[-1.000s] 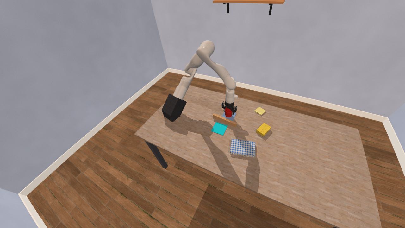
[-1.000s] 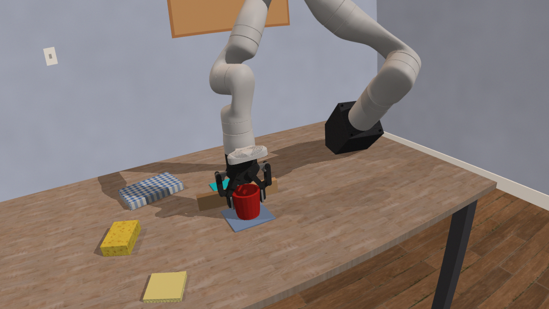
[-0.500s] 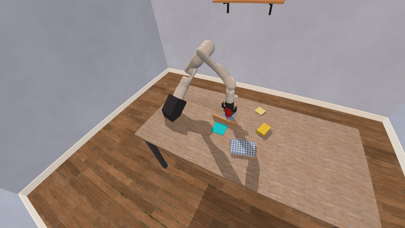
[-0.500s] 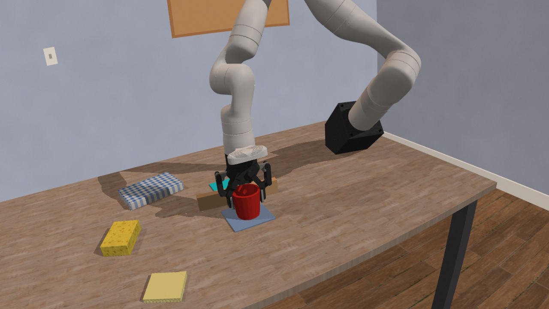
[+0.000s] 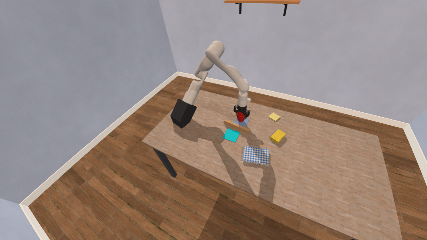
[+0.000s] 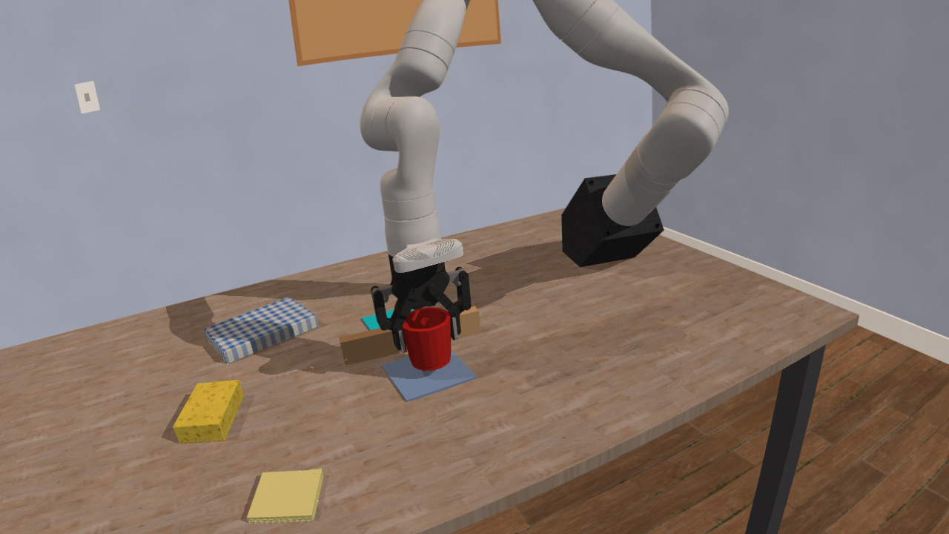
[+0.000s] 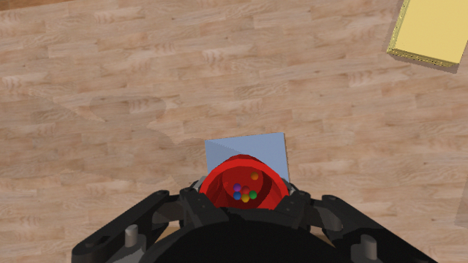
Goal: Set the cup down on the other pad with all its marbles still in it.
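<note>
Wooden table [image 5: 313, 167], plank floor [image 5: 98, 194], grey walls [image 5: 74, 59]
</note>
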`<state>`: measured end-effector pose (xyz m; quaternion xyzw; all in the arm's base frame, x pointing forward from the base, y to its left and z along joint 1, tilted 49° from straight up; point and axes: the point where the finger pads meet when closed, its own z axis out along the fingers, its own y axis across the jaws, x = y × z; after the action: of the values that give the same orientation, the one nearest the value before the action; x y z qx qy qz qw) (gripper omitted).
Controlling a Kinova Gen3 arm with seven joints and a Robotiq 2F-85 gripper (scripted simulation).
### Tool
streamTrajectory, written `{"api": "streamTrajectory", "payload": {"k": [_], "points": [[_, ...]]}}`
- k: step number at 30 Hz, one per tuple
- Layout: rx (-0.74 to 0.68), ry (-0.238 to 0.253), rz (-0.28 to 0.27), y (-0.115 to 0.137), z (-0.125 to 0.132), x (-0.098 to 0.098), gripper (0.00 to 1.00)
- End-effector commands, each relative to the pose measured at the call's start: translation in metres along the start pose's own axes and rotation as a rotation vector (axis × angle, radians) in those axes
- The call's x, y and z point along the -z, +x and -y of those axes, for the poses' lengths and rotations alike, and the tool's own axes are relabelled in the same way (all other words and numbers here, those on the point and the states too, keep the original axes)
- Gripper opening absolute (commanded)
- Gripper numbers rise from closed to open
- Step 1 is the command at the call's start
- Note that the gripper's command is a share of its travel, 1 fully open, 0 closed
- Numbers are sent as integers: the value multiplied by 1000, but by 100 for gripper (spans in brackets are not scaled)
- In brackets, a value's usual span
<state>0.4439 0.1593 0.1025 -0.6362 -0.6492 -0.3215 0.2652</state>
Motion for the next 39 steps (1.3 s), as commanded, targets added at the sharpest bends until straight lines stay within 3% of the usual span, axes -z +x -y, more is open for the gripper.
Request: {"api": "streamTrajectory", "payload": {"k": [1, 17, 39], "points": [[-5, -13, 3, -3, -3, 12, 82], [-5, -13, 3, -3, -3, 44, 82], [-5, -13, 3, -6, -3, 46, 82]]}}
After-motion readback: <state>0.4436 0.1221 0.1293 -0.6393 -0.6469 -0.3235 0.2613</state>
